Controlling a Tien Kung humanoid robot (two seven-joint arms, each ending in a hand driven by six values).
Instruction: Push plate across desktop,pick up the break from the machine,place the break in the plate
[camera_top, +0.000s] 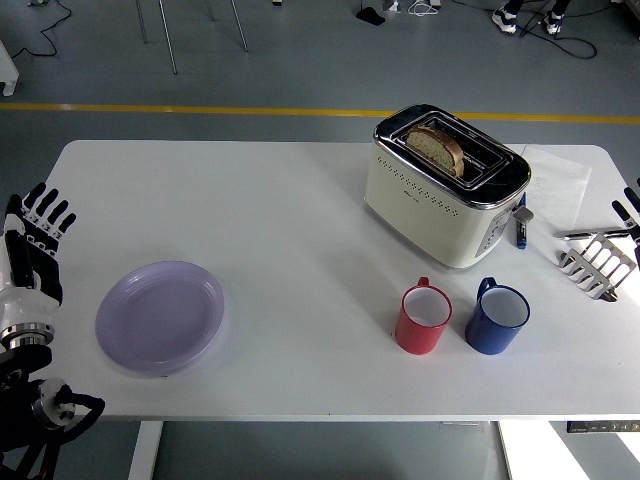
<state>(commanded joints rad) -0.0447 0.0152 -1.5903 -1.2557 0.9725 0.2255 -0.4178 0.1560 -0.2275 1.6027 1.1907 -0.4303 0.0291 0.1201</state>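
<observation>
Head view. The white table (300, 210) carries all items. The lilac plate (160, 316) lies flat at eight o'clock of the table centre, near the front edge, empty. The cream toaster (445, 185) stands at two o'clock; one slice of bread (436, 148) stands upright in a slot, its top well proud of the slot. A red mug (424, 318) and a blue mug (497, 316) stand side by side at five o'clock, apart from the toaster. A wire toast rack (598, 263) lies at three o'clock near the right edge.

The left hand (32, 250) hovers at nine o'clock, just left of the plate and not touching it; its fingers (48, 212) are extended, spread, and hold nothing. Of the right hand (630, 208) only dark fingertips show at the right edge; whether it is open or closed cannot be told.

Judgement: the plate push is in hand and not begun. The next move calls for the left hand to meet the plate's nine o'clock rim and slide it toward three o'clock, stopping short of the red mug.

Markings: small print on the toaster's side is illegible; no other writing can be read.
</observation>
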